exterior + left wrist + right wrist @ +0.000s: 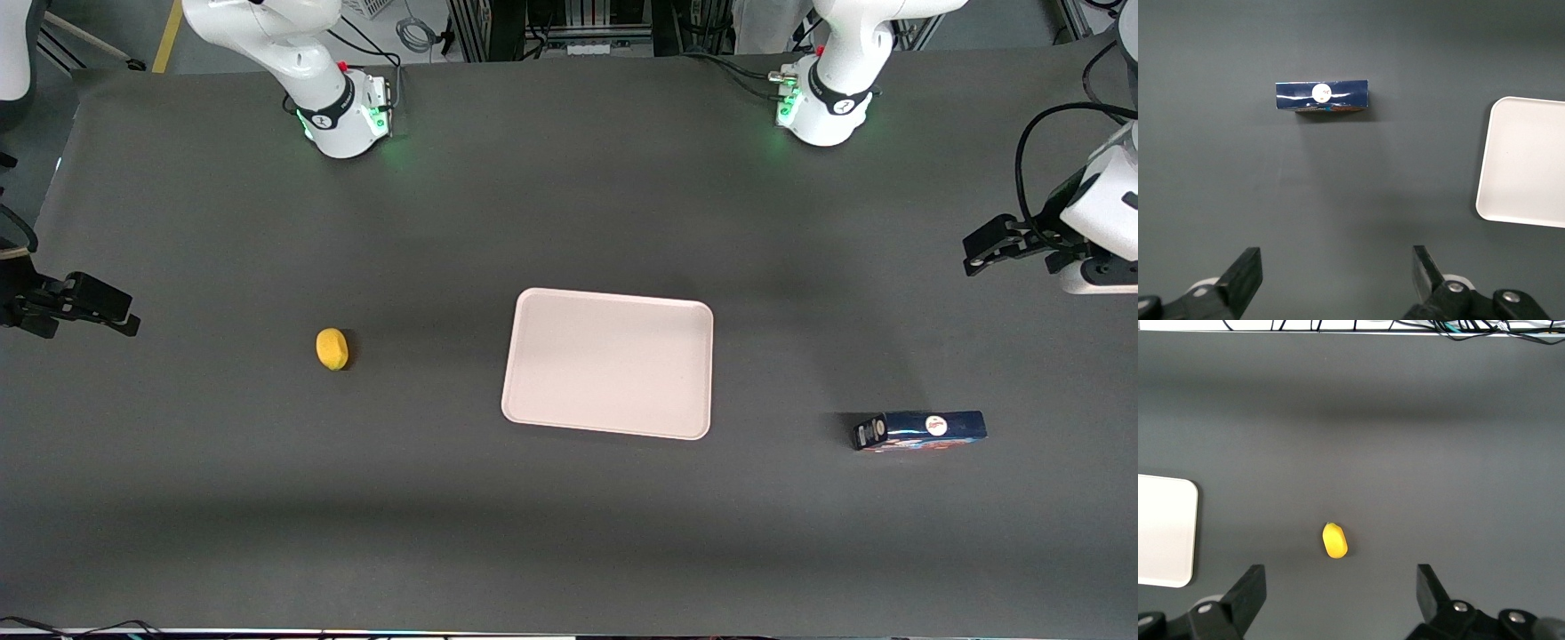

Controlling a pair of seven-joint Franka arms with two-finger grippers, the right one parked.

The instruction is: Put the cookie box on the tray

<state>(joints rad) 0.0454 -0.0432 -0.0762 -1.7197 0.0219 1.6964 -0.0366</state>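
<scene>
Two black fingers (1245, 273) of my gripper (978, 253) stand spread wide with nothing between them, hovering at the right edge of the front view. The cookie box (920, 431) lies flat on the table (569, 533) at lower right, well apart from the tray (609, 363) at centre. Mid-left sits a small yellow lump (332, 348).

a small yellow lump (332, 348) is seen left of centre in the front view — resting alone on the dark grey table (569, 533).
</scene>
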